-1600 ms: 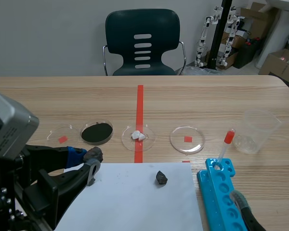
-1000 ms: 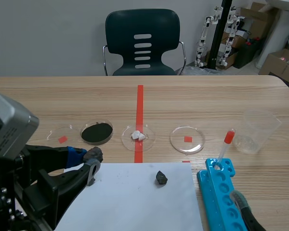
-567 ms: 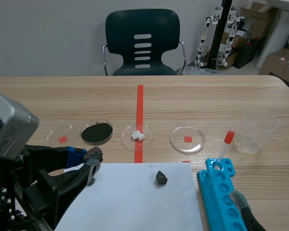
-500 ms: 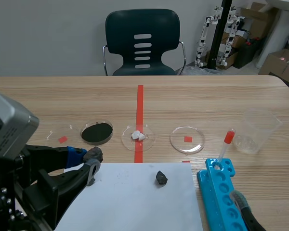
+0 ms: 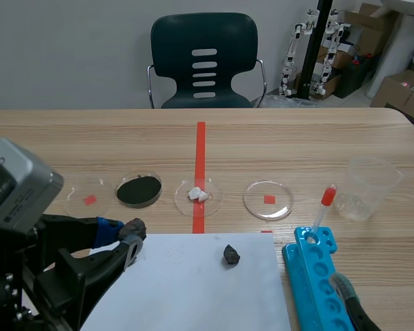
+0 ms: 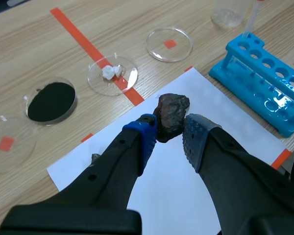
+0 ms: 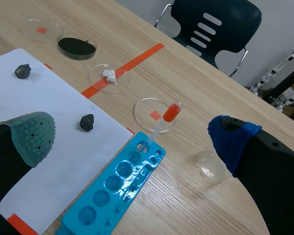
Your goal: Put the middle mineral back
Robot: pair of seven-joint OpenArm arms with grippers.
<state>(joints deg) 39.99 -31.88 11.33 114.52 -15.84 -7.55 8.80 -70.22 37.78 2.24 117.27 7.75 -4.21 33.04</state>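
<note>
Mineral [image 6: 172, 116], dark brown and lumpy: clamped between pads of left gripper [image 6: 171, 132], held in air over far-left corner of white paper [image 6: 176, 196]. Lower edge tucked behind blue pad.

Wooden table [image 5: 297, 145] under everything, w/ dark chair [image 5: 204, 62] at far side. Left arm low at table's left, reaching fwd, fingers angled toward the paper corner. Most of arm cut off by frame; grey camera housing covers part of it in scene view.

Right gripper [image 7: 130, 134] spread wide, nothing between pads, high over blue tube rack [image 7: 120, 188]. Only pad tips visible in scene view.

Clear beaker [image 5: 367, 187] beyond rack. Four petri dishes in a row past paper:
- bare dish [image 5: 88, 198] over a red square
- black-powder dish [image 5: 139, 189]
- white-bits dish [image 5: 197, 195] on the tape line
- second bare dish [image 5: 268, 199]

Red-bulbed dropper [image 5: 322, 209] standing in rack. Smaller dark stone [image 5: 230, 255] lying on paper nr its far edge. Tiny grey speck on paper beside left finger in left wrist view, too hidden to ID.
</note>
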